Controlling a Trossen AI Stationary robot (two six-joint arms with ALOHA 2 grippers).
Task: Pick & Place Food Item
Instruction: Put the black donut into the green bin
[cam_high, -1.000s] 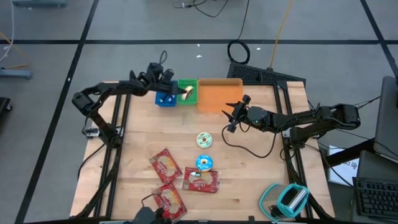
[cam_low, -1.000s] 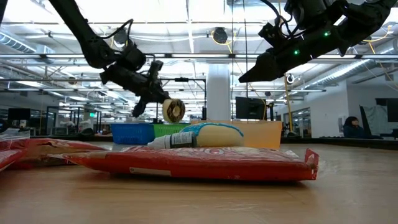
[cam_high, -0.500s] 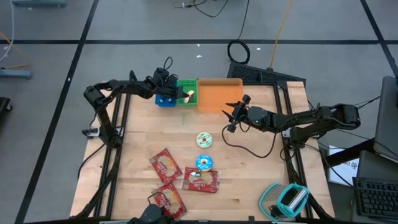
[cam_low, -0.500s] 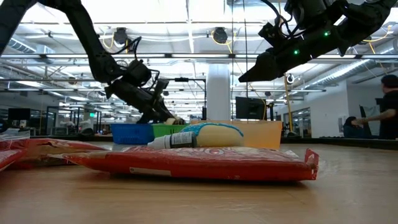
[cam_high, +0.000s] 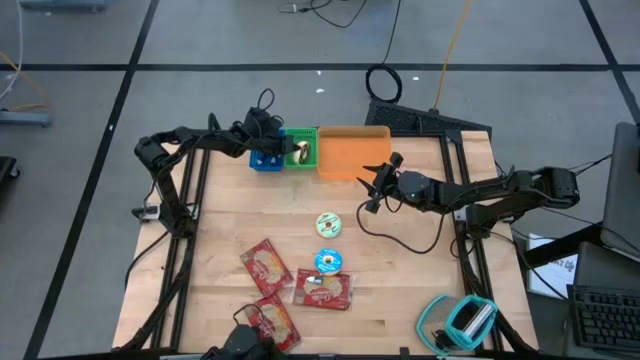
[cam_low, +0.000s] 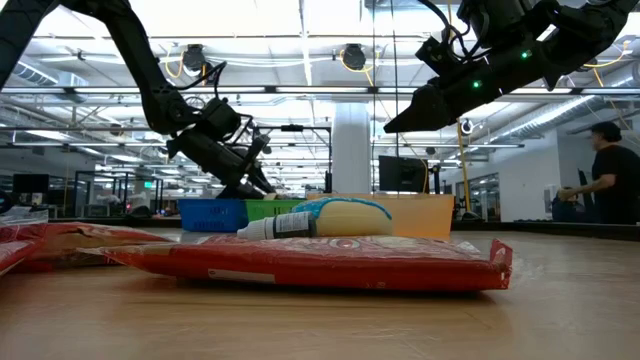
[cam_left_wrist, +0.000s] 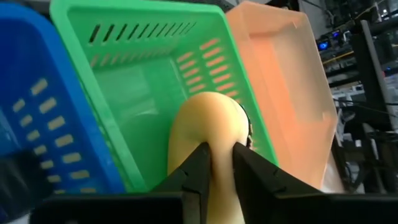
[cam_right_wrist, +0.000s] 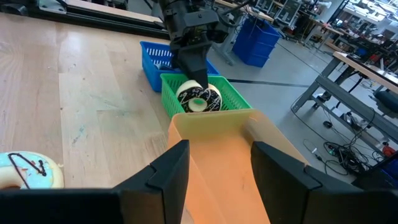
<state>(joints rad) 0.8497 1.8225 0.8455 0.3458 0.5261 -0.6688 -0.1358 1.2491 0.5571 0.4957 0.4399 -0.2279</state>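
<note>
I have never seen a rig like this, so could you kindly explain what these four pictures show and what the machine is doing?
It is a robot with two dark arms at a wooden table, each ending in a two-finger pincer. One picture looks straight down, one looks level across the tabletop, and two come from cameras on the wrists. At the table's far edge stand three bins: blue, green and orange. The left pincer reaches into the green bin, its fingers on either side of a pale doughnut that sits in it. The right pincer hangs open in the air near the orange bin. On the table lie two more doughnuts and three red packets.
</note>
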